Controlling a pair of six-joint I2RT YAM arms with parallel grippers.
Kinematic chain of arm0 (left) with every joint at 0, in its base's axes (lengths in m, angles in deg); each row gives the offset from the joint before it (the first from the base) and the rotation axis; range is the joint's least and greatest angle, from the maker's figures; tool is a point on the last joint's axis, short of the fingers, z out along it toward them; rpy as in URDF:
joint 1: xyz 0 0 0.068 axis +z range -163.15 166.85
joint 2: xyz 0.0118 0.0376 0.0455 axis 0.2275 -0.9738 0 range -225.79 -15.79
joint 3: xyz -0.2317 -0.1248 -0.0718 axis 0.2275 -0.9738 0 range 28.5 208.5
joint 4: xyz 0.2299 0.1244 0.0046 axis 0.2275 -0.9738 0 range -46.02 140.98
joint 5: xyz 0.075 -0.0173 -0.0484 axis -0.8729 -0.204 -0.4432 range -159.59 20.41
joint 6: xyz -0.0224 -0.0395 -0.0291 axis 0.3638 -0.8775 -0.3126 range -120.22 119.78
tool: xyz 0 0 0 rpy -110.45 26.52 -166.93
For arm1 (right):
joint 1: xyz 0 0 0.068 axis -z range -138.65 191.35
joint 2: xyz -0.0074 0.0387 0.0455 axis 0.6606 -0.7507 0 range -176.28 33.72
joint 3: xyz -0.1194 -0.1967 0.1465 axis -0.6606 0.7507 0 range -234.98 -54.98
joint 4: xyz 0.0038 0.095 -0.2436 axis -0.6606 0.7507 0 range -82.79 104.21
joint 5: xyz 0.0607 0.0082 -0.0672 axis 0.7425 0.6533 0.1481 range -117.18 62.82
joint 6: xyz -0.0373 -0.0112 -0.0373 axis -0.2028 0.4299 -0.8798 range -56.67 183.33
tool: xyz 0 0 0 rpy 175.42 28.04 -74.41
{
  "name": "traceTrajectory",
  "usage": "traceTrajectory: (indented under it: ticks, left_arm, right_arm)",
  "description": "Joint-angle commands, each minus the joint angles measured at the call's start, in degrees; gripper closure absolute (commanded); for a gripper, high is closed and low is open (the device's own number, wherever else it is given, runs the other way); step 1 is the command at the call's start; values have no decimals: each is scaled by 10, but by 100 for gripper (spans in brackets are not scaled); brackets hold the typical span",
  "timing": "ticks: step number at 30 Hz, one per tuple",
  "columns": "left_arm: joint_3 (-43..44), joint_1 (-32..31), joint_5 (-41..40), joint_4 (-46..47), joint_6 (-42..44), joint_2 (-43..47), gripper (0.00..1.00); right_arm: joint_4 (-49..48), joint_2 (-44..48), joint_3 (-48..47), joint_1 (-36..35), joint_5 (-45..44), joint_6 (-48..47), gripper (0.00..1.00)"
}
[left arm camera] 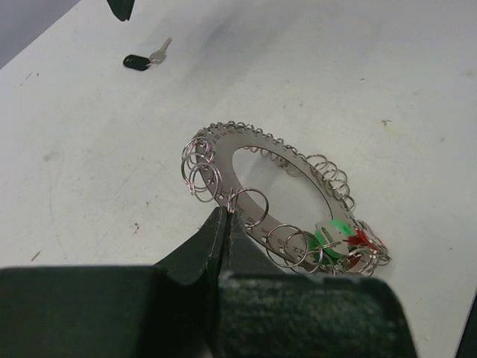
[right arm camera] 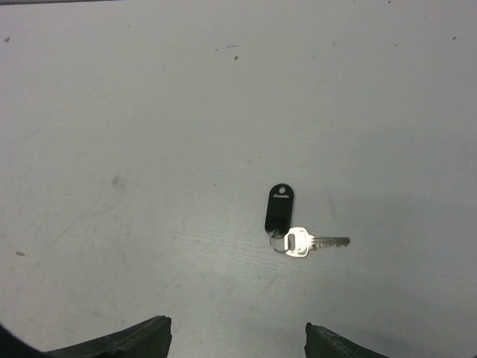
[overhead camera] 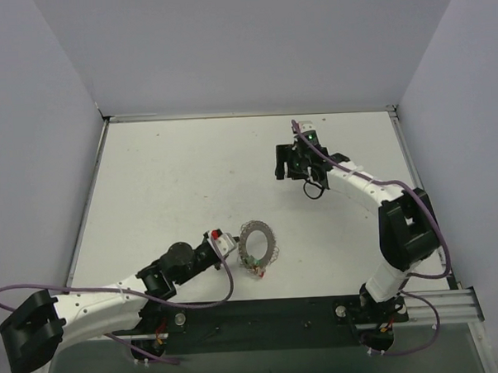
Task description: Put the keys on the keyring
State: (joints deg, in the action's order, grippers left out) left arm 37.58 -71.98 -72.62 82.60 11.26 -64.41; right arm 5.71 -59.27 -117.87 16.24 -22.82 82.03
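Observation:
The keyring (left arm camera: 223, 145) is a flat silvery ring with small wire loops all round its rim, held up above the white table (left arm camera: 387, 67). Green (left arm camera: 337, 227) and red (left arm camera: 363, 240) keys hang at its near right rim. My left gripper (left arm camera: 226, 214) is shut, pinching the keyring's near rim at one small loop. In the top view the keyring (overhead camera: 257, 241) is just right of that left gripper (overhead camera: 228, 243). A silver key with a black tag (right arm camera: 280, 210) lies alone on the table, ahead of my right gripper (right arm camera: 238, 339), which stands open above it with nothing between its fingers.
The black-tagged key (left arm camera: 141, 61) lies far left of the keyring in the left wrist view. Grey walls (overhead camera: 56, 120) enclose the table on three sides. My right arm (overhead camera: 373, 197) reaches over the right half, trailing a cable.

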Motion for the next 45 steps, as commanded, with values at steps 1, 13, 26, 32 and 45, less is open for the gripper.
traceTrajectory:
  ticks: [1, 13, 26, 32, 45]
  left_arm:
    - [58, 19, -62, -37, -46, 3, 100]
    - [115, 43, -121, -174, -41, 90, 100]
    - [106, 42, -65, -142, -40, 32, 100]
    - [85, 43, -57, -122, -47, 41, 100]
    - [78, 43, -53, -123, -51, 50, 100]
  right_arm:
    - [75, -67, -86, -2, -41, -77, 34]
    - [150, -203, -220, -22, -95, -138, 39]
    - [156, -278, -266, -25, -110, -162, 52]
    - [156, -294, -272, -14, -95, -155, 60]
    - [149, -320, -299, 1, -19, -156, 66]
